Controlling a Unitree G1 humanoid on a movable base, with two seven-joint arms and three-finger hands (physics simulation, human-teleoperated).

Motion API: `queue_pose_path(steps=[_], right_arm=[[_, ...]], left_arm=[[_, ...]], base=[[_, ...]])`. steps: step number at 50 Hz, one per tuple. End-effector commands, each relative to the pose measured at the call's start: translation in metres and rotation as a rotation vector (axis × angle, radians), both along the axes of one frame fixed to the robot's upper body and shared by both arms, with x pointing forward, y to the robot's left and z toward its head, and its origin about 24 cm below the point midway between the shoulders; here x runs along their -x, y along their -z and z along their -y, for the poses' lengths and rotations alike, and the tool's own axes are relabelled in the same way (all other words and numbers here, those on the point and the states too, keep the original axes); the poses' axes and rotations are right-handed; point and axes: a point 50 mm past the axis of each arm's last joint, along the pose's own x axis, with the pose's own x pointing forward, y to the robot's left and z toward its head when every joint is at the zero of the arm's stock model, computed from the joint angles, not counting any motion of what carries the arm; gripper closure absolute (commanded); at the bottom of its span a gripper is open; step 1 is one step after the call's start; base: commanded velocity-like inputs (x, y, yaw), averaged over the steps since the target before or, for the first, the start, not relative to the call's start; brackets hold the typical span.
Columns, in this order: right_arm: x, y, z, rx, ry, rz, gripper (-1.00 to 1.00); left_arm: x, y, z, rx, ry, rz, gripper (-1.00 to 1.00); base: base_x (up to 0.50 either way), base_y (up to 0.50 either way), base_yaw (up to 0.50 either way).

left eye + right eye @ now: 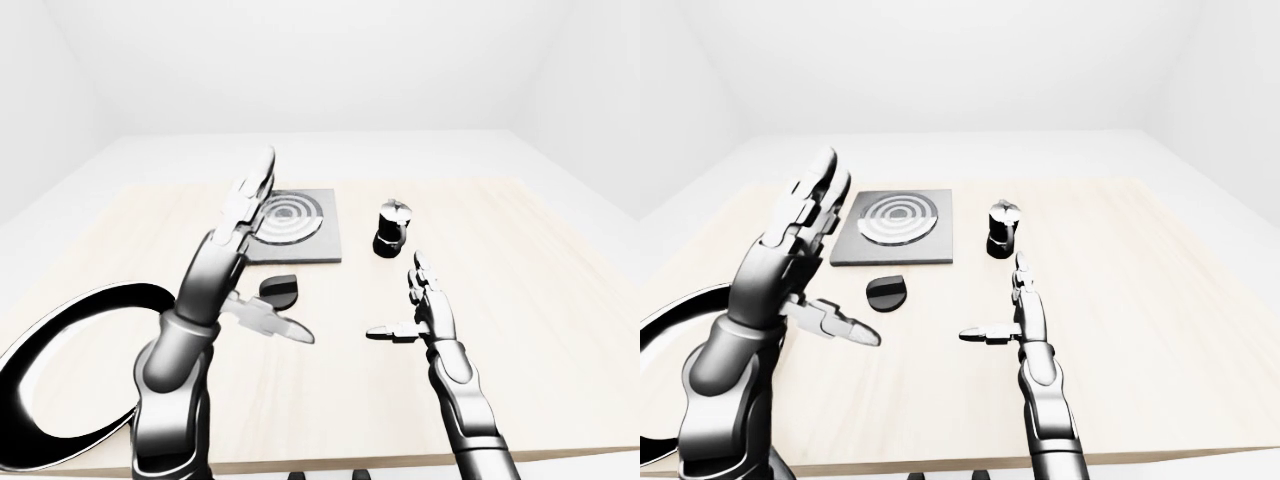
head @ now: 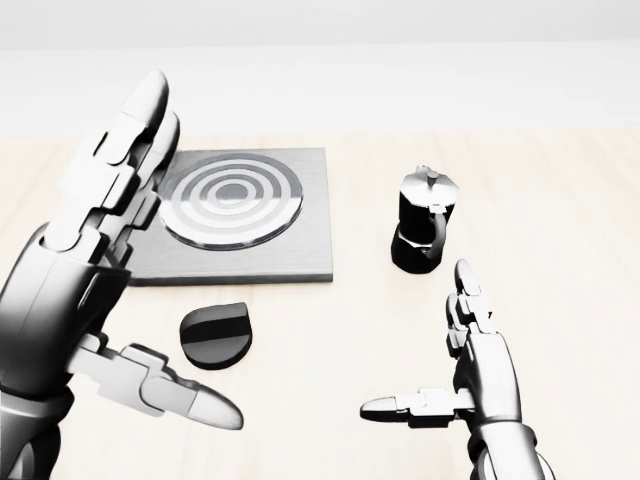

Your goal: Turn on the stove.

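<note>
The stove (image 2: 250, 255) is a grey square plate with a ringed burner (image 2: 232, 205), on the wooden table in the upper middle of the head view. Its black round knob (image 2: 216, 335) lies on the table just below the plate. My left hand (image 2: 150, 300) is open, fingers spread, raised to the left of the knob and partly over the stove's left edge. My right hand (image 2: 440, 350) is open and empty at the lower right, below the moka pot, apart from the knob.
A black moka pot (image 2: 422, 220) stands to the right of the stove. The light wooden table (image 1: 560, 300) spans the view; its near edge (image 1: 560, 455) runs along the bottom. A black curved shape (image 1: 60, 340) shows at lower left.
</note>
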Motion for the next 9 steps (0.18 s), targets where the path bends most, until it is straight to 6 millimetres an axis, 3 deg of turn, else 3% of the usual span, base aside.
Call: queue_pose_path(steps=[1,9], right_arm=[[0.000,0.000,0.000,0.001,0.000,-0.001,-1.00],[0.001,0.000,-0.001,0.002,-0.003,-0.002,-1.00]], left_arm=[[0.022,-0.039,-0.008,0.011,0.004,0.211,-1.00],[0.034,-0.056,-0.015,0.053,0.001,0.309,-1.00]], base=[[0.00,0.00,0.00],[0.00,0.00,0.00]])
